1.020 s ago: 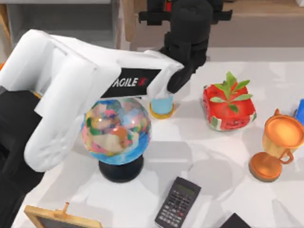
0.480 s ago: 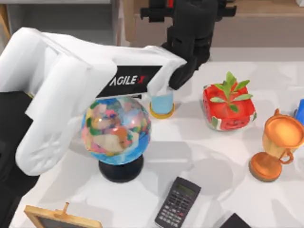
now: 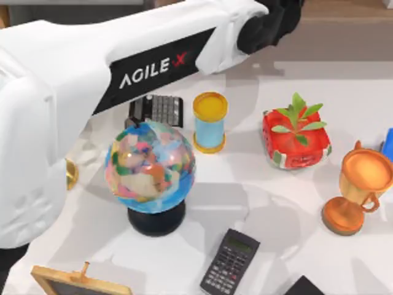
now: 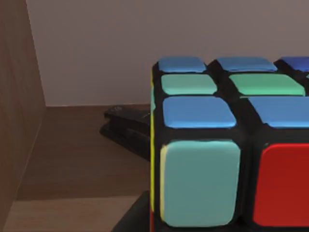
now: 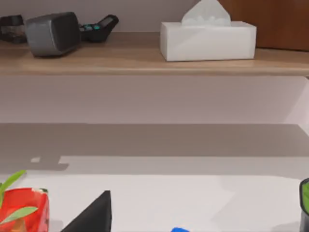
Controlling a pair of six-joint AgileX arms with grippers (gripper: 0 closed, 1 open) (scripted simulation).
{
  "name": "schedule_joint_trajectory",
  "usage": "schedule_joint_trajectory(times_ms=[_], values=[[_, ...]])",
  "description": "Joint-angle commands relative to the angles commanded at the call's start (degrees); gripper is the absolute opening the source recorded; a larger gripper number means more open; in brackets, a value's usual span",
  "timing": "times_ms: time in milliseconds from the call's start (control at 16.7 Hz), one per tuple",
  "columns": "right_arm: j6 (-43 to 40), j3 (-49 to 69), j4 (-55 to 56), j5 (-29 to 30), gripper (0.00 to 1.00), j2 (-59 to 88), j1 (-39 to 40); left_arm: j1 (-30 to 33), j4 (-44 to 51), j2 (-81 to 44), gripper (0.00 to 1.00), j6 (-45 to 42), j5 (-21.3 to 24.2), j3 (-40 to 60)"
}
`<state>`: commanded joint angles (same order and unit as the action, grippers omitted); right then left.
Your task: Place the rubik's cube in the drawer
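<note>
The rubik's cube [image 4: 227, 145] sits close up in the left wrist view, showing blue, green, pale teal and red stickers on a black grid. My left gripper [image 3: 270, 24] is shut on it, and a dark fingertip [image 4: 137, 217] shows under the cube. Behind the cube are the drawer's [image 4: 96, 53] grey back wall, brown floor and a wood side wall. In the top view my left arm stretches across to the table's back edge. My right gripper [image 5: 198, 217] is parked apart from this, with its fingers spread open.
On the table stand a globe [image 3: 150, 167], a blue and yellow cylinder [image 3: 210, 121], a red pot with a plant [image 3: 296, 138], a trophy [image 3: 356, 190], two calculators [image 3: 230, 261] [image 3: 156, 110] and a small blackboard [image 3: 77, 283]. A black object [image 4: 128, 128] lies on the drawer floor.
My left arm has risen and reached farther back, carrying the cube past the table's rear edge. The cylinder's yellow top and the dark calculator behind the globe are now uncovered.
</note>
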<state>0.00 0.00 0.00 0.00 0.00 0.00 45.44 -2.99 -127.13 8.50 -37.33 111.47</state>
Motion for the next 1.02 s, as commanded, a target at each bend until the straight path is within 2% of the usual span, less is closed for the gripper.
schedule_joint_trajectory(times_ms=[300,540,720,1020], values=[[0.0,0.0,0.0,0.0,1.0,0.0,0.0,-0.27,32.82,6.04,0.0,3.11,3.95,11.94],[0.0,0.0,0.0,0.0,1.0,0.0,0.0,-5.36,59.13,9.8,0.0,2.18,8.64,21.86],[0.0,0.0,0.0,0.0,1.0,0.0,0.0,-13.68,75.29,9.24,0.0,-0.72,12.74,29.08],[0.0,0.0,0.0,0.0,1.0,0.0,0.0,-34.83,92.63,-0.63,0.0,-9.59,20.71,40.56]])
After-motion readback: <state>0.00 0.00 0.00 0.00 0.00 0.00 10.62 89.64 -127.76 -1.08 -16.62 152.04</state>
